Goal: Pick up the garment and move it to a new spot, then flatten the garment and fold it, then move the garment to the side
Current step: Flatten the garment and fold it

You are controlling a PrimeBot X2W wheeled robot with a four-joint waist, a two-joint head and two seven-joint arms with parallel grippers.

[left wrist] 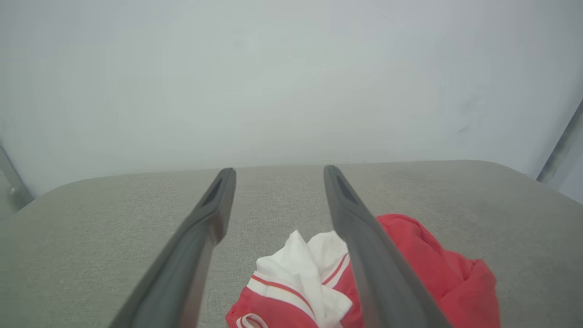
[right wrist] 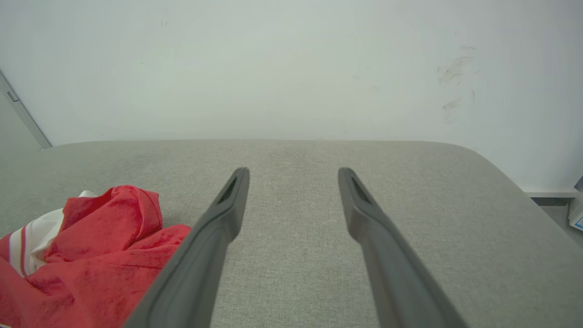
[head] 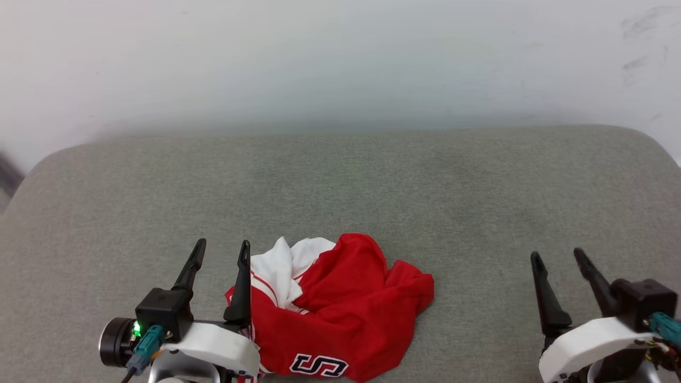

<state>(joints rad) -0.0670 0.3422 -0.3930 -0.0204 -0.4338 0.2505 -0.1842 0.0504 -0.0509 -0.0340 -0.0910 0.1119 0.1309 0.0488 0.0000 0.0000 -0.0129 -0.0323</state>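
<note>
The garment (head: pixel 340 308) lies crumpled in a heap at the near middle of the grey cushioned surface (head: pixel 372 186), red with a white sleeve bunched on top and block lettering near the front edge. My left gripper (head: pixel 222 249) stands open just left of the heap, its right finger over the garment's left edge, nothing held. In the left wrist view the garment (left wrist: pixel 423 264) lies under and right of that gripper's (left wrist: pixel 278 171) right finger. My right gripper (head: pixel 557 256) is open at the lower right, well clear of the cloth. In the right wrist view the garment (right wrist: pixel 91 255) sits left of the right gripper (right wrist: pixel 294 172).
A pale wall (head: pixel 340 58) rises right behind the surface's far edge. The surface has rounded corners at left (head: pixel 37 170) and right (head: pixel 659 143). Bare grey fabric stretches beyond and to both sides of the heap.
</note>
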